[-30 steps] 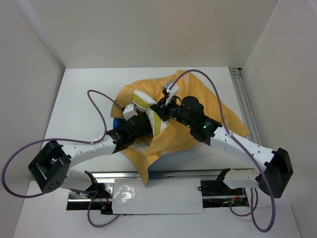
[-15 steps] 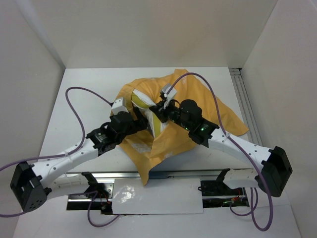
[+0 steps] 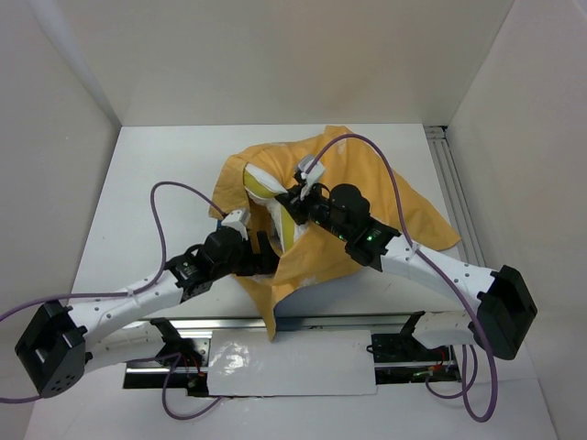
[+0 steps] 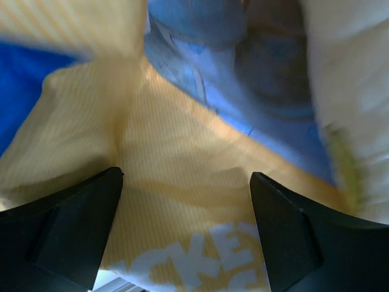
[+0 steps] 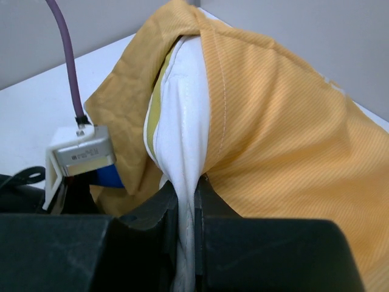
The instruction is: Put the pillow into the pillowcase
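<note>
Pillowcase (image 3: 367,197): a floppy orange-yellow sack, crumpled in the middle of the white table (image 3: 156,183), spreading toward centre right.
Pillow (image 3: 266,188): white and soft with pale-yellow edge trim. It bulges out of the case's mouth just left of frame centre, with most of it under the orange cloth.
Left gripper (image 3: 266,255): jaws spread wide, holding nothing, at the case's lower left edge.
Right gripper (image 3: 295,206): pinched closed on the pillow's white edge at the mouth.
Top view alone: shows the whole layout, with both arms meeting at the bundle and a loose orange flap hanging toward the bottom centre.
Left wrist view alone: shows the pillowcase (image 4: 182,170) close up, with bright blue at upper left, paler blue above and white block lettering at the bottom between the spread fingers (image 4: 67,231).
Right wrist view alone: shows the pillow (image 5: 182,140) folded into a ridge that runs down between the closed fingers (image 5: 152,213), with the pillowcase (image 5: 273,121) draped over it on the right.
</note>
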Action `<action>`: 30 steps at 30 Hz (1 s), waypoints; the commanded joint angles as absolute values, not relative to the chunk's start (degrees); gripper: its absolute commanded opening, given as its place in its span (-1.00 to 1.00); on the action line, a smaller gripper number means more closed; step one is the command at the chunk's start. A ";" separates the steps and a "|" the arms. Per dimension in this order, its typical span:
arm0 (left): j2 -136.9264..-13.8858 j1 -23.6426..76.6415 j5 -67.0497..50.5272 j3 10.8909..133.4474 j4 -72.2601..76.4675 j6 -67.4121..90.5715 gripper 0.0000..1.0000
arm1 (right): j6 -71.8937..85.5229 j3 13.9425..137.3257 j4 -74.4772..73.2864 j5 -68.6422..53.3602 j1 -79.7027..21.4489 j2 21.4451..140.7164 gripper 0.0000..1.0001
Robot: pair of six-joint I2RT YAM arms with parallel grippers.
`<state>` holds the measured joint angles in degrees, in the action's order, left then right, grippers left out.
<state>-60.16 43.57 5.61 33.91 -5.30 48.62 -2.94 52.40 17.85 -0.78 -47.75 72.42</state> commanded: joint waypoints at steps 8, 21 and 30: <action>-70.03 43.24 3.25 26.18 11.94 54.84 0.96 | -2.91 53.44 32.07 -2.99 -47.99 67.50 -1.00; -61.63 40.35 32.86 41.92 -6.76 49.75 0.98 | -2.37 55.54 28.39 -0.18 -47.99 68.73 -1.00; -66.26 36.74 27.07 41.39 6.32 46.23 0.89 | 2.81 57.57 31.03 4.30 -47.99 70.93 -1.00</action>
